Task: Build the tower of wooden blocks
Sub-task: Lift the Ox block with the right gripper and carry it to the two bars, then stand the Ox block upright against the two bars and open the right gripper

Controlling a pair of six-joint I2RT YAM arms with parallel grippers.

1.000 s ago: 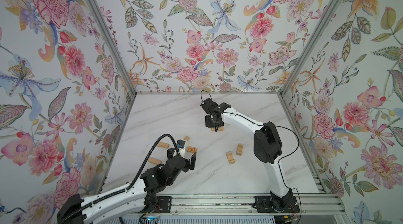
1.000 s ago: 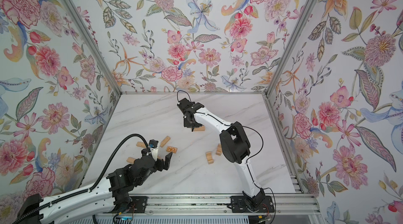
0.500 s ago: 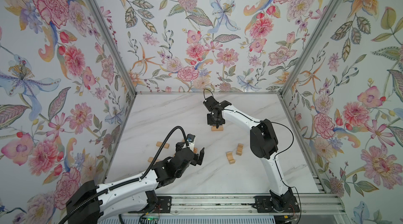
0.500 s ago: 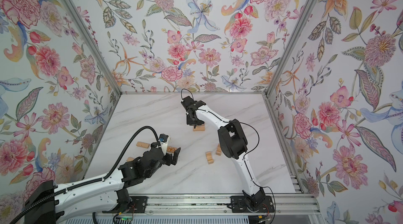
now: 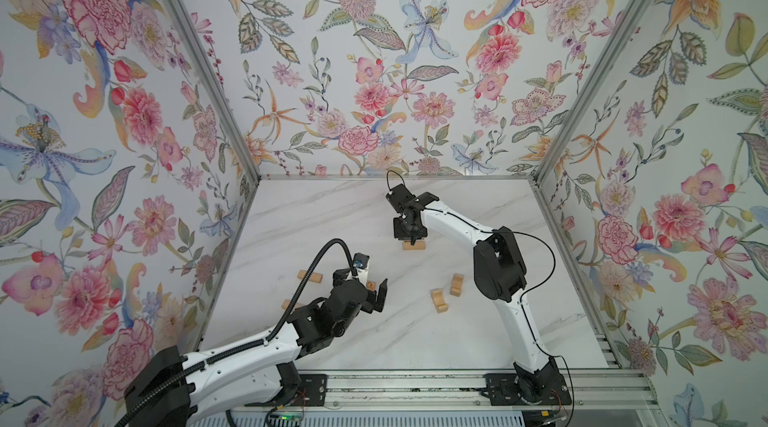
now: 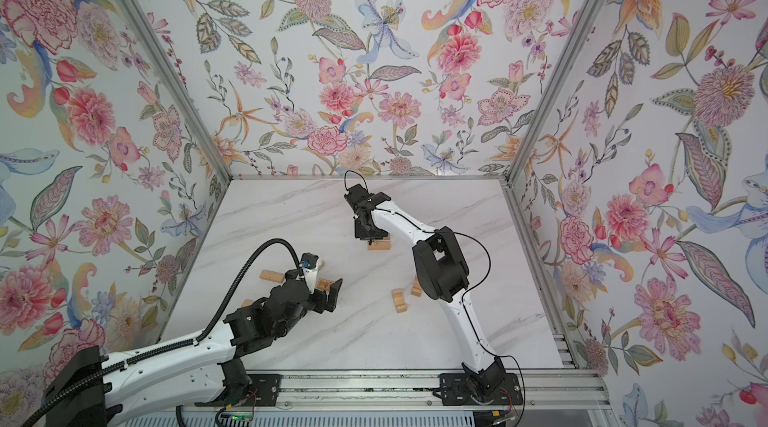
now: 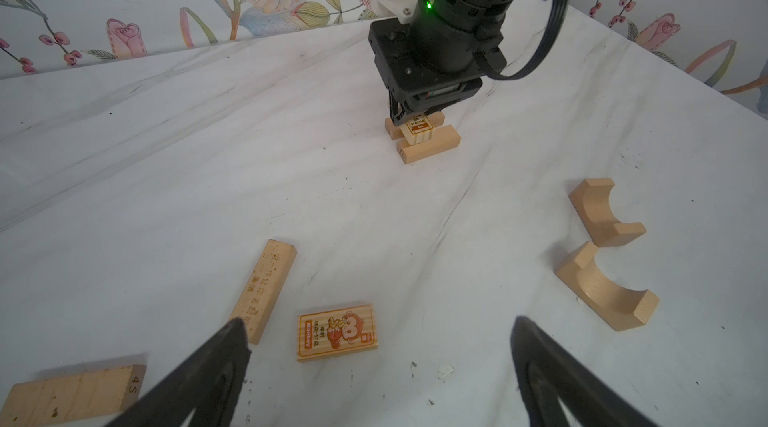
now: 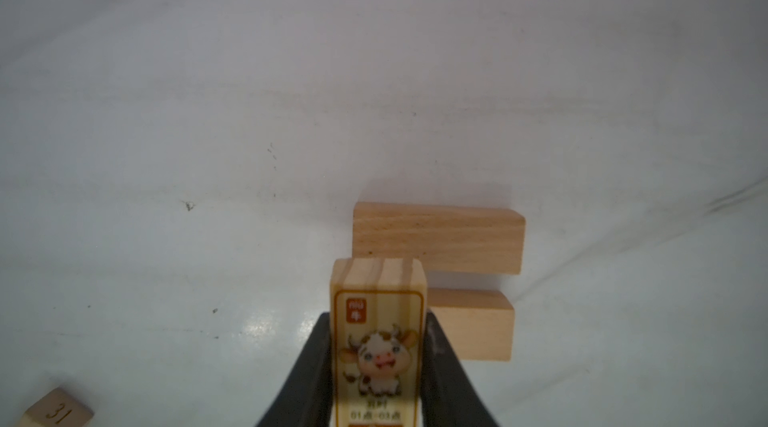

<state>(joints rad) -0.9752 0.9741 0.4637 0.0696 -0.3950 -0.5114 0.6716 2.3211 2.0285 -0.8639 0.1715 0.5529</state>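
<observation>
- Right gripper (image 8: 378, 366): its black fingers are clamped on the long sides of a flat, pale, stripe-grained wooden ox tile (image 8: 378, 312) with an orange-bordered cartoon print.
- Tower base (image 5: 413, 245): we count two plain light-tan rectangular wooden bars (image 8: 436, 238). They lie parallel with a gap between them, a little toward the far edge from the middle of the white marble-patterned tabletop (image 5: 311, 217).
- Governing relation: the ox tile's long axis runs crosswise to the bars' long axes. It sits directly over them, bridging the gap toward one end of the bars, not centred. We cannot tell whether it touches them.
- Judgement: the coming move looks like a short straight lowering, then a release. The right arm is at the spot and the left is well apart.
- Left gripper (image 7: 379, 323): the jaws stand wide apart and empty. It hovers over a flat pale wooden monkey tile (image 7: 336, 331) with the same orange-bordered print, lying face up left of the tabletop's middle.
- Loose stock:
  - a long tan engraved bar (image 7: 266, 287), just beside the monkey tile
  - a numbered bar (image 7: 70, 396), lying near it
  - two smooth notched arch blocks (image 7: 604, 213), close together, right of the middle and toward the near edge
- Material: matte bare wood with crisp edges. We judge it light and apt to slide on the glossy top.
</observation>
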